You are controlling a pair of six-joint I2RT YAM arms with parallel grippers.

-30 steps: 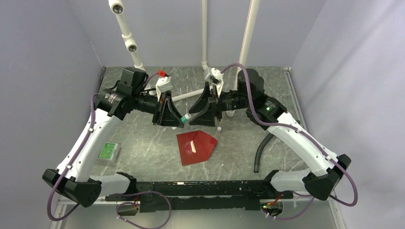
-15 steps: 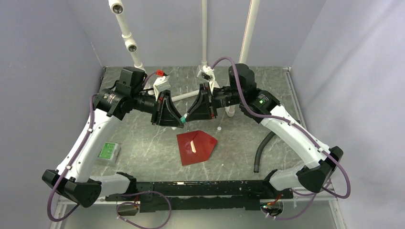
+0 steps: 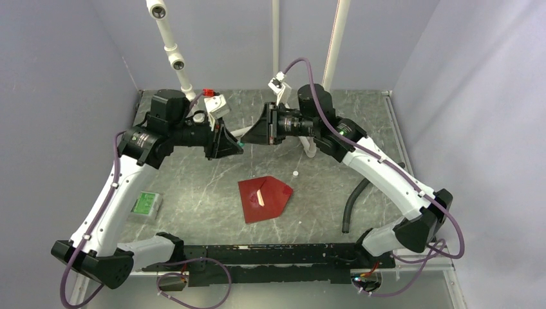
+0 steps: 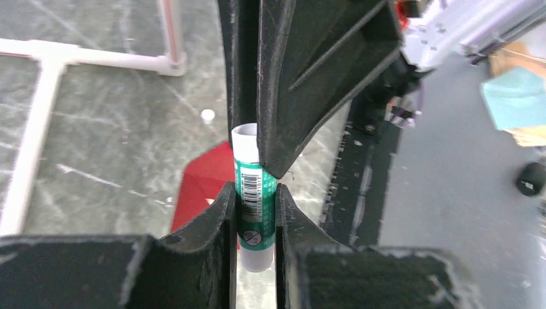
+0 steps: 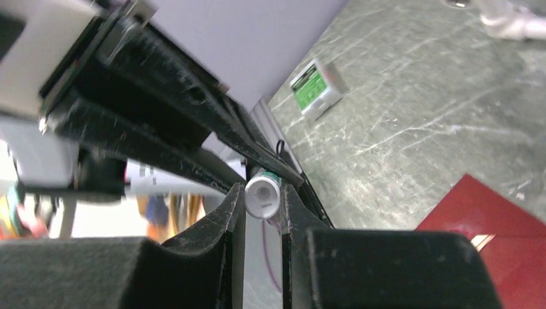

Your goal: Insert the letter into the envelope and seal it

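Envelope (image 3: 273,193): dark red, flat, pointed flap | both jaws pinch cylindrical glue stick (image 4: 256,193)

tabletop (image 3: 193,193) grey-green stone pattern with white veins, dull sheen. plain pale lilac-grey panels close it in: back wall (image 3: 225,38), left wall (image 3: 58,96), right wall (image 3: 476,96). white pipes (image 3: 169,45) rise at the far edge, one lying flat on the surface. light soft, even.
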